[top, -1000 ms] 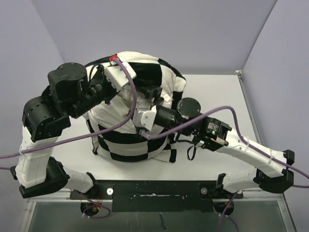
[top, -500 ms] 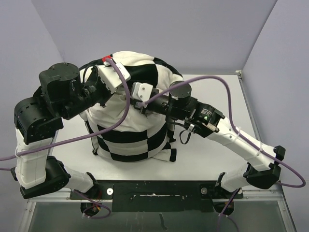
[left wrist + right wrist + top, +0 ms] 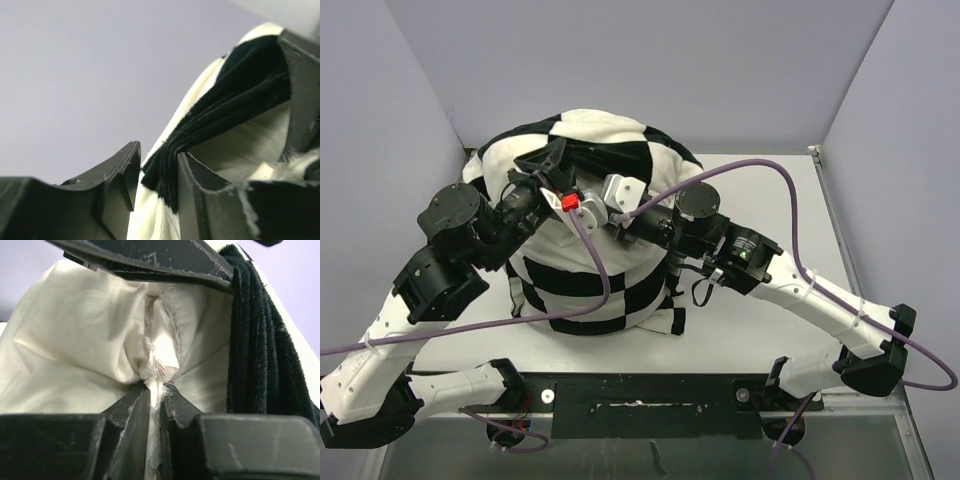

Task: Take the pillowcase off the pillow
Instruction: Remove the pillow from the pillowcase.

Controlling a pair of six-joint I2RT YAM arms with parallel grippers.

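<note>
The black-and-white checkered pillowcase (image 3: 590,285) stands bulging on the table, filled by the pillow. My left gripper (image 3: 548,160) is at its upper left. In the left wrist view this gripper (image 3: 159,152) is open, and a folded black edge of the pillowcase (image 3: 235,105) lies between the jaws against the right finger. My right gripper (image 3: 595,195) is just beside it at the top middle. In the right wrist view it (image 3: 159,390) is shut on a pinch of frayed white fabric that looks like the pillow (image 3: 85,335), with black pillowcase cloth (image 3: 260,340) to the right.
The white table (image 3: 760,200) extends to the right of the bundle. Grey walls close in at the back and both sides. Purple cables (image 3: 760,168) loop over both arms. A black mounting rail (image 3: 640,390) runs along the near edge.
The right gripper sank a little at the top of the bundle and shut on white fabric. The left gripper turned almost in place, and its jaws parted around the pillowcase edge.
</note>
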